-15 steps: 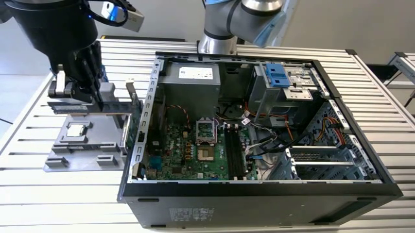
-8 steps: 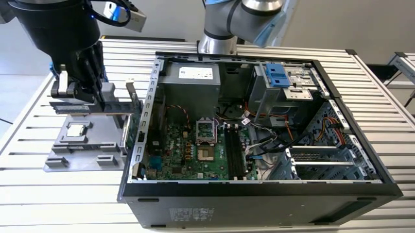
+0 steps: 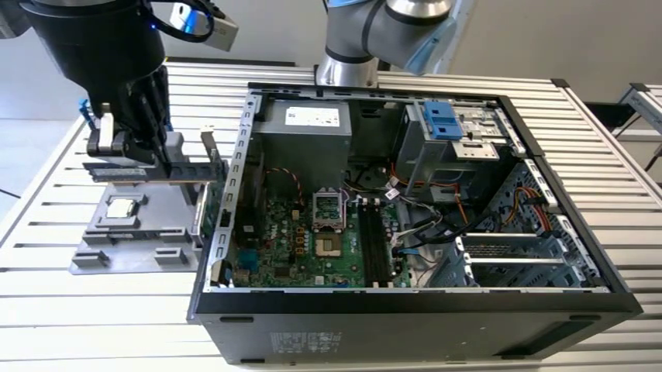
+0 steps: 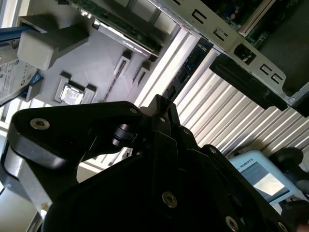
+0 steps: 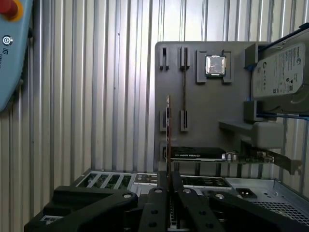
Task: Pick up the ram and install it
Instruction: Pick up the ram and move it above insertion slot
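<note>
Jaws tight around the ram (image 5: 168,130)

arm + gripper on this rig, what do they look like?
Arm: silver-grey tubular joints with light-blue caps. Gripper: matte black, two fingers on pivoted linkage bars with silver screw heads. A small grey camera box with black cable sits by the wrist.

Even, diffuse light filled the exterior view. The slatted counter (image 3: 93,310) below the end effector (image 3: 145,155) looked pale, almost washed out, and carried only soft shadows. The computer case (image 3: 414,232) beside the end effector was dim inside. In the second wrist view the end effector's body was a near-black, soft-focused mass against glaring slats beyond it. In the first wrist view the ram (image 5: 168,125), clamped in the end effector, caught light along its thin edge.
</note>
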`<action>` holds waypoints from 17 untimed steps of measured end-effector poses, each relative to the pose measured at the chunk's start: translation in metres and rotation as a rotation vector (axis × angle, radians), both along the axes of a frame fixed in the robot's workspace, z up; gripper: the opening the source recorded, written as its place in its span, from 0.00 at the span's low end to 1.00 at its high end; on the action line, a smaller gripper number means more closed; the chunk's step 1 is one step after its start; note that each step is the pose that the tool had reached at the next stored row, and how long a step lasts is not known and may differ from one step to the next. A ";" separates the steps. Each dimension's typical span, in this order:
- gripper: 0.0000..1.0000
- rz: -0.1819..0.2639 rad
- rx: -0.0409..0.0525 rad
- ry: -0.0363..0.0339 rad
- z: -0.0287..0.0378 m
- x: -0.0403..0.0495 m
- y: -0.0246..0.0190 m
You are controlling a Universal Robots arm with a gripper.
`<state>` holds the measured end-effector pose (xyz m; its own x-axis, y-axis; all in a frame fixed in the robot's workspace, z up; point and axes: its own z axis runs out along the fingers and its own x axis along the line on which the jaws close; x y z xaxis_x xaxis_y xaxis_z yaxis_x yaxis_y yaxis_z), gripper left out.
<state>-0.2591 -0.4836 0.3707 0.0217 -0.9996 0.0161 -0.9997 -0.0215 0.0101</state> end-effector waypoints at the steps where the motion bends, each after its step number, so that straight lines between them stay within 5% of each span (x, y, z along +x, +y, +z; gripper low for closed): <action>1: 0.00 0.000 0.0001 -0.0001 0.0000 0.0013 0.0000; 17: 0.00 0.000 0.0000 0.0000 0.0000 0.0229 0.0000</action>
<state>-0.2362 -0.4836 0.3707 0.0217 -0.9996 0.0160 -0.9997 -0.0215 0.0101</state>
